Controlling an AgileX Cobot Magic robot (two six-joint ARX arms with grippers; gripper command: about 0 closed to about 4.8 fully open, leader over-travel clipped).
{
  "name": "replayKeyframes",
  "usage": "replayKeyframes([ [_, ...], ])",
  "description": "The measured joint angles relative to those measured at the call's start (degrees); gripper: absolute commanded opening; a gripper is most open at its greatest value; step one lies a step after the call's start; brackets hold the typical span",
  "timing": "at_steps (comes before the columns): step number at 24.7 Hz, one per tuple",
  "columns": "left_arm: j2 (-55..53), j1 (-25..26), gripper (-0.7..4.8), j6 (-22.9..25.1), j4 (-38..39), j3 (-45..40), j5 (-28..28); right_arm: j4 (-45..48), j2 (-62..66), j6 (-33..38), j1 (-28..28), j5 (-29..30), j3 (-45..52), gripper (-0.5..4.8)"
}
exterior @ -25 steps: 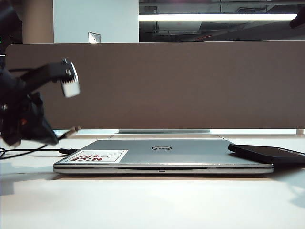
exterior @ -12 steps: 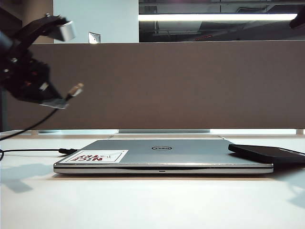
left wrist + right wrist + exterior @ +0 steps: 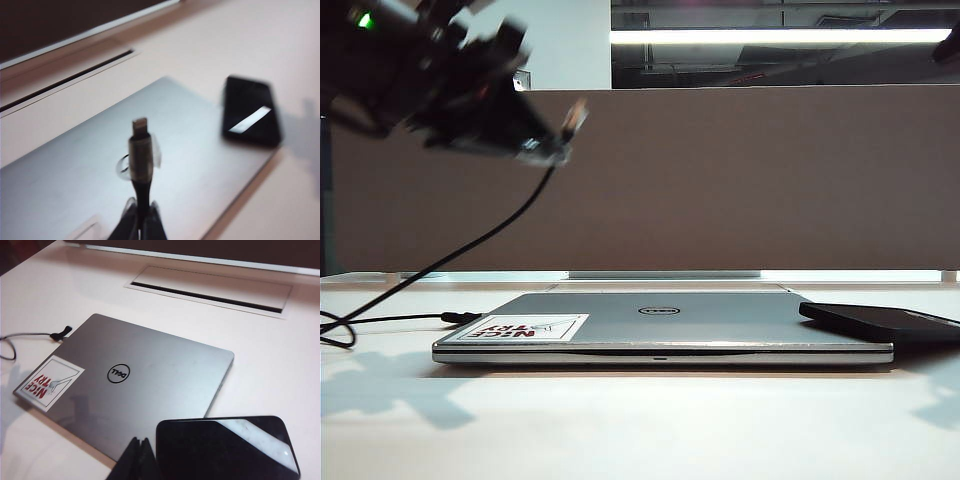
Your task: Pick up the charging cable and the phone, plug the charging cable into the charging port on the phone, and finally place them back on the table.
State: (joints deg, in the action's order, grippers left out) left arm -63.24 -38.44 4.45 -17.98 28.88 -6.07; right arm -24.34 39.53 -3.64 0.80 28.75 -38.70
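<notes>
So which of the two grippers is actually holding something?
The left gripper, raised high at the left of the exterior view, is shut on the charging cable, plug pointing outward. The right gripper is shut on nothing, hovering by the phone.

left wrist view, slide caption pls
Left gripper shut on the charging cable, plug raised above the laptop and phone.

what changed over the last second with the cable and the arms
The left gripper, shut on the charging cable just behind its plug, rose from near table height to well above the laptop and swung toward the middle, pulling the cord up off the table. The phone stayed resting partly on the laptop's corner, and the right gripper is shut beside the phone, holding nothing.
</notes>
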Motion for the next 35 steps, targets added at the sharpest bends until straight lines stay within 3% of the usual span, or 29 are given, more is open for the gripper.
replayKeyframes([
  [2, 0.0, -2.6, -0.08, -3.4, -1.4, 0.0, -0.3, 0.0, 0.0, 2.6, 0.0, -2.9, 0.0, -0.02],
  [7, 0.0, -3.3, -0.08, -4.3, -1.1, 0.0, -0.3, -0.8, 3.0, 9.9, -0.3, -7.3, 0.0, -0.02],
  [14, -3.5, 2.9, -0.08, -4.5, 4.1, 0.0, -0.3, -0.2, 9.5, 16.9, -0.4, -4.7, 0.0, -0.02],
  [21, -10.2, 3.5, -0.08, -4.5, 4.2, 0.0, -0.2, 0.8, 13.7, 19.6, -4.4, -4.2, 0.0, -0.02],
  [30, -12.5, 3.5, -0.08, -6.4, 1.6, 0.0, -0.2, 4.4, 19.8, 23.8, -14.6, 10.6, 5.0, -0.01],
  [33, -12.5, 3.5, -0.08, -6.9, 1.1, 0.0, -0.2, 10.5, 23.0, 32.6, -16.7, 18.9, 10.1, -0.02],
  [35, -12.5, 3.5, -0.08, -6.9, 1.1, 0.0, -0.2, 14.0, 23.8, 37.1, -16.7, 20.4, 11.8, -0.01],
])
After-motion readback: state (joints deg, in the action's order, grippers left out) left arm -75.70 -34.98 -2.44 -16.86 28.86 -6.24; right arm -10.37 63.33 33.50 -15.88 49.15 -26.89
